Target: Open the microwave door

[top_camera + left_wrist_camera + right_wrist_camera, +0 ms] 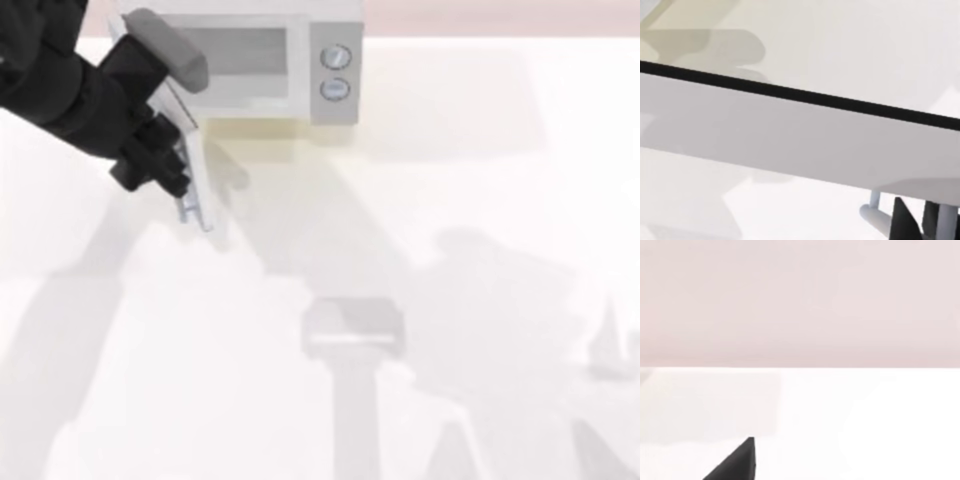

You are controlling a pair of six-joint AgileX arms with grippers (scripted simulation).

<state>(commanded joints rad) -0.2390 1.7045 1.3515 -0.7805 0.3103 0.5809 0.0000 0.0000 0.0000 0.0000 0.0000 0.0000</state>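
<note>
Gripping at the free edge of the microwave door (pixel 193 180), my left gripper (pixel 180 195) sits at the top view's upper left, its dark fingers (pixel 903 220) closed around the pale bar handle (pixel 875 216) fixed near that edge. Behind the gripper and to its right, the microwave (pixel 262 65) stands at the back of the table (pixel 420 260), its front uncovered and the pale inside showing. Swung well out from the box, the door stands nearly edge-on to the overhead camera, reaching from its hinge side at the microwave's left corner down to the gripper. Farther right of the gripper, past the opening, is the narrow control panel with two round knobs (pixel 336 57). From the left wrist camera the door's flat face fills the middle, with a dark strip along one long edge. Nothing lies between the gripper and the microwave but the open door, bare tabletop and shadows. Only a dark fingertip of the right gripper (pixel 737 462) shows in its own wrist view, over bare table; whether it is apart or together I cannot tell.
</note>
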